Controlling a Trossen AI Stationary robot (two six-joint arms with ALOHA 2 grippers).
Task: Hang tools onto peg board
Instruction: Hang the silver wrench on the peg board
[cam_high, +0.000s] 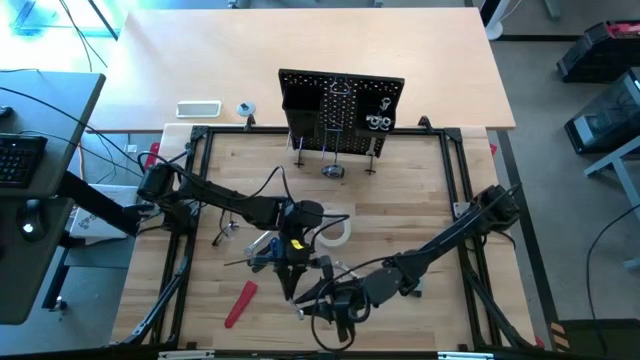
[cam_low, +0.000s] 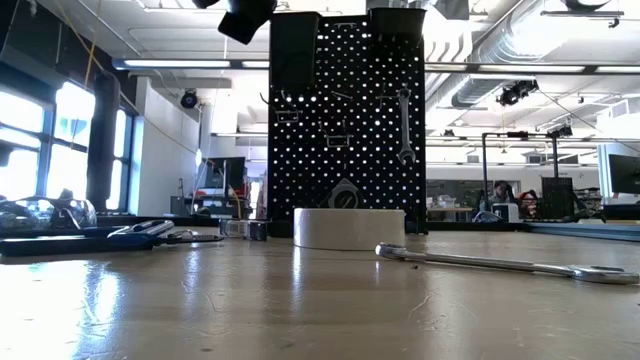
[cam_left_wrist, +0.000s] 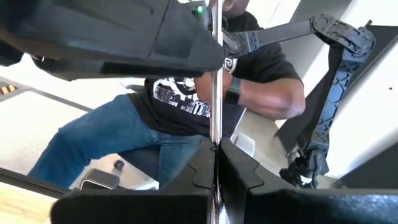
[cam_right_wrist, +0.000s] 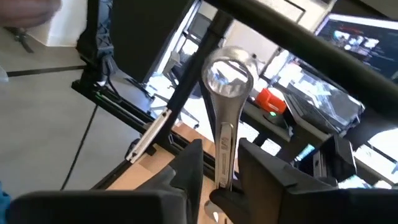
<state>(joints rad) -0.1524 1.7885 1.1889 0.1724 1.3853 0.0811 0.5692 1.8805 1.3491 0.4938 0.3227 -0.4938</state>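
A silver wrench (cam_right_wrist: 225, 93) hangs above the table's middle, with both grippers on it. My left gripper (cam_high: 291, 258) comes from the left and is shut on its shaft (cam_left_wrist: 215, 93). My right gripper (cam_high: 312, 285) comes from the near right. Its fingers stand on either side of the shaft, and the ring end (cam_right_wrist: 227, 73) sticks out above them. The black peg board (cam_high: 340, 105) stands upright at the far side, with another wrench (cam_low: 404, 125) hanging on it. A white tape roll (cam_high: 335, 232), a red-handled tool (cam_high: 240, 303) and a third wrench (cam_low: 500, 264) lie on the table. My left gripper pinches the wrench's shaft (cam_left_wrist: 215, 144) by its flat faces between its two fingers. The fingers lie level and across the shaft, which runs on past them. The wrench is clear of the table. My right gripper has the shaft (cam_right_wrist: 224, 163) between its two fingers, one on each narrow edge. The fingers lie level and across the wrench, and the ring end points up. Whether the pads press it I cannot tell for certain.
Blue-handled tools (cam_low: 130, 234) lie left of the tape roll. A small silver thing (cam_high: 332, 172) lies at the peg board's foot. A seated person (cam_left_wrist: 186, 106) shows at the table's near side. A white box (cam_high: 198, 108) sits on the far table.
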